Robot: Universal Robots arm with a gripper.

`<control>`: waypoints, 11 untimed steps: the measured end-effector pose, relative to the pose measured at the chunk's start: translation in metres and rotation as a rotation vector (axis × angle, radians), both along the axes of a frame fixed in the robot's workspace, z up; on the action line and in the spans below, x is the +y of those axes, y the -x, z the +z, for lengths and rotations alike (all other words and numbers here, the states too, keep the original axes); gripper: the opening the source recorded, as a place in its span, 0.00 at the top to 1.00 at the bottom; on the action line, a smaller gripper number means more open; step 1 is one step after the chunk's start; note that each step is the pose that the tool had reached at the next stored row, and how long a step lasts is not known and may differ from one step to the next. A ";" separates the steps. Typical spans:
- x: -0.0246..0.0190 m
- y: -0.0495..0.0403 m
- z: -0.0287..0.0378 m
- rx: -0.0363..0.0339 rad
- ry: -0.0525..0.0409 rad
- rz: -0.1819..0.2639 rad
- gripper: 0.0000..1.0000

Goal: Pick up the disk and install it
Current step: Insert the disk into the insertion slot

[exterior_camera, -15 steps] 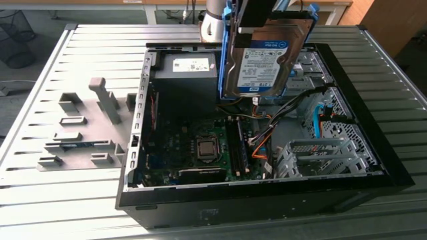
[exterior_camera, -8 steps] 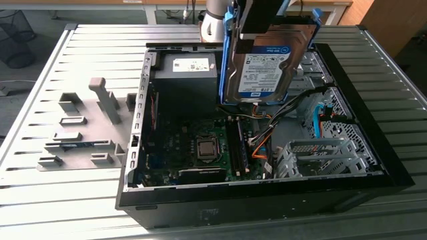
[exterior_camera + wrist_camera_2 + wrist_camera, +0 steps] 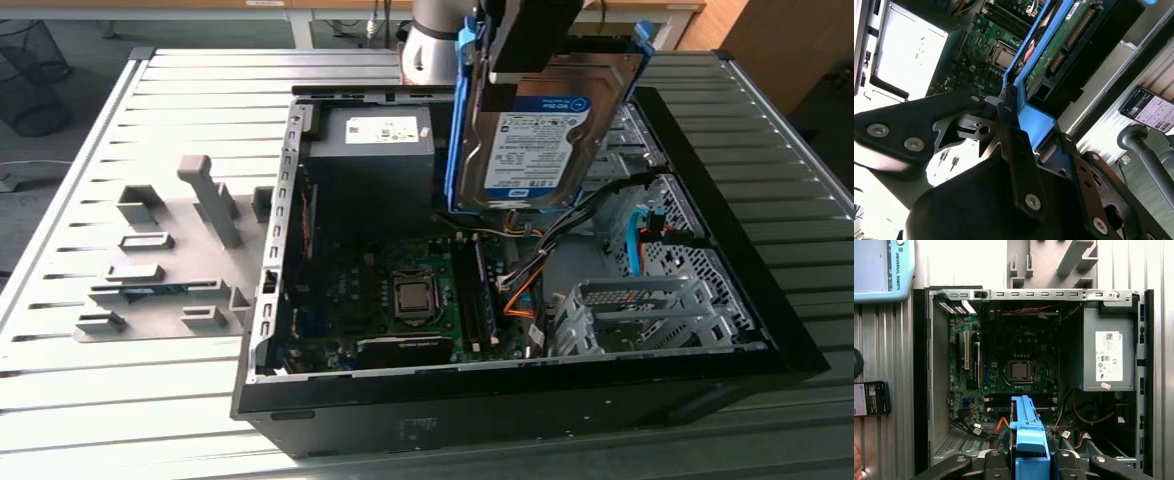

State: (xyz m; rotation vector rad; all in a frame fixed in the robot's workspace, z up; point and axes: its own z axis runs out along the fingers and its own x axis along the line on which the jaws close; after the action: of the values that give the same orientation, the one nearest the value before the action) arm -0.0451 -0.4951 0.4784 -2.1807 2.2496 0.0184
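Gripper [image 3: 534, 70] clamps the disk [image 3: 541, 140] on edge above the open computer case [image 3: 747, 300]. Below lie the motherboard [image 3: 400, 300], orange cables [image 3: 523, 295] and drive cage [image 3: 641, 310].

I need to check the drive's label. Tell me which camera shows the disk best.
The exterior view: the disk hangs upright from the gripper above the open computer case, label facing the camera. Both wrist views catch just its blue frame edge-on and, in the second, its circuit-board underside.

A white-and-blue printed label [image 3: 534, 140] is being carried by the flat rectangular silver-metal disk [image 3: 594, 85]. A white printed sticker [image 3: 1109, 356] is being carried by the grey metal power-supply box [image 3: 1091, 340].
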 end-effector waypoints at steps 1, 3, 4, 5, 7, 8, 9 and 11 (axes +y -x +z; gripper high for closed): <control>0.0000 -0.0015 0.0000 0.0000 0.0000 0.000 0.64; -0.0001 -0.0027 -0.0001 0.0000 0.0000 0.000 0.64; -0.0009 -0.0028 -0.0001 0.0001 0.0000 0.000 0.64; -0.0021 -0.0028 -0.0002 0.0000 0.0000 0.000 0.64; -0.0062 -0.0028 -0.0002 0.0000 0.0000 0.000 0.64; -0.0084 -0.0028 -0.0002 0.0000 0.0000 0.000 0.64; -0.0107 -0.0028 -0.0003 0.0000 -0.0001 0.000 0.64; -0.0146 -0.0028 -0.0004 0.0000 -0.0001 0.000 0.64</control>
State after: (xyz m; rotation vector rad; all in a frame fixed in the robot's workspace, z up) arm -0.0423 -0.5096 0.4780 -2.1806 2.2496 0.0185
